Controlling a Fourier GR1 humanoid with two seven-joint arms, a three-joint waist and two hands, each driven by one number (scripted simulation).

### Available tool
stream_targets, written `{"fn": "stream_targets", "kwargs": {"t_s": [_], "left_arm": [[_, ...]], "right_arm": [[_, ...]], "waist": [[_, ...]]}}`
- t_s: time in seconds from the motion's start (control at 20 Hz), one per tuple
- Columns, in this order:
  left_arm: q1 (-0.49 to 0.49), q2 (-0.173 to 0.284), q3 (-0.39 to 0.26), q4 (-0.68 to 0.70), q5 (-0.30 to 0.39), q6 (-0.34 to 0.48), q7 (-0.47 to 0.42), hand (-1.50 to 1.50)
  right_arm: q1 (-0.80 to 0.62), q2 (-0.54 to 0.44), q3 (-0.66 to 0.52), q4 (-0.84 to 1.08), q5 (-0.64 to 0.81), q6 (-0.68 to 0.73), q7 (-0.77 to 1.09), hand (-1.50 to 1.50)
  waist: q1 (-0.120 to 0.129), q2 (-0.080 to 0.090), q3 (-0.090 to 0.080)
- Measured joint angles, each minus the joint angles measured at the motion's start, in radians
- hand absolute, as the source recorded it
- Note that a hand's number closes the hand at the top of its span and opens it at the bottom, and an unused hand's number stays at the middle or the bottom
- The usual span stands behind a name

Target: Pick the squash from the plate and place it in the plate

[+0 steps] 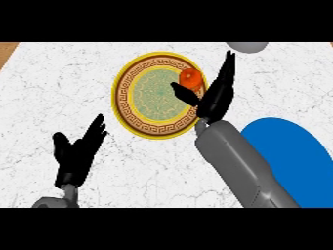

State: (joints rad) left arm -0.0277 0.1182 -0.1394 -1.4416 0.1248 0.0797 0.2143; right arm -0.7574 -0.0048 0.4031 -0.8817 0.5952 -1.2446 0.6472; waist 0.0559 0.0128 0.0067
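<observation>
Landmark: the patterned plate point(156, 95), gold-rimmed with a green centre, on the marble counter point(46, 97).
Left hand point(79, 149): below and left of the patterned plate, well apart from it; fingers straight and pointing up, holding nothing, at rest.
Squash point(190, 77): an orange piece lying on the patterned plate, at its right side near the rim.
Right hand point(214, 93): over the patterned plate's right edge, fingers straight and stretched upward past the squash on its right, thumb spread to the left just below the squash. The hand brackets the squash but is not closed on it; whether it touches the squash I cannot tell.
Blue plate point(299, 166): below and right of the patterned plate, partly behind the right forearm, with nothing on the part that shows.
Grey object point(247, 46): above and right of the patterned plate, cut by the view's edge.
Progress: early, by my reading. The squash is not yet lifted; grasping, carrying to the blue plate and releasing all remain.
</observation>
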Motion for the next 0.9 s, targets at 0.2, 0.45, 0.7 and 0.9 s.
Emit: {"fn": "stream_targets", "kwargs": {"t_s": [0.2, 0.45, 0.7, 0.9], "left_arm": [[0.023, 0.014, 0.021, -0.011, 0.015, -0.015, -0.007, 0.00], [0.042, 0.009, 0.029, -0.022, 0.007, -0.006, -0.008, 0.00], [0.036, 0.002, 0.041, 0.000, -0.002, -0.006, -0.023, 0.00], [0.051, 0.002, 0.048, -0.018, -0.003, -0.009, -0.022, 0.00]], "right_arm": [[0.114, 0.002, 0.077, -0.155, -0.125, -0.008, -0.100, -1.50], [0.274, -0.005, 0.177, -0.312, -0.239, 0.008, -0.233, -1.50], [0.391, -0.019, 0.231, -0.395, -0.237, 0.060, -0.276, -1.50], [0.487, -0.018, 0.282, -0.447, -0.148, 0.094, -0.237, -1.50]], "waist": [[-0.023, -0.007, 0.000], [-0.041, -0.012, -0.001], [-0.053, -0.017, -0.001], [-0.057, -0.018, -0.002]]}}
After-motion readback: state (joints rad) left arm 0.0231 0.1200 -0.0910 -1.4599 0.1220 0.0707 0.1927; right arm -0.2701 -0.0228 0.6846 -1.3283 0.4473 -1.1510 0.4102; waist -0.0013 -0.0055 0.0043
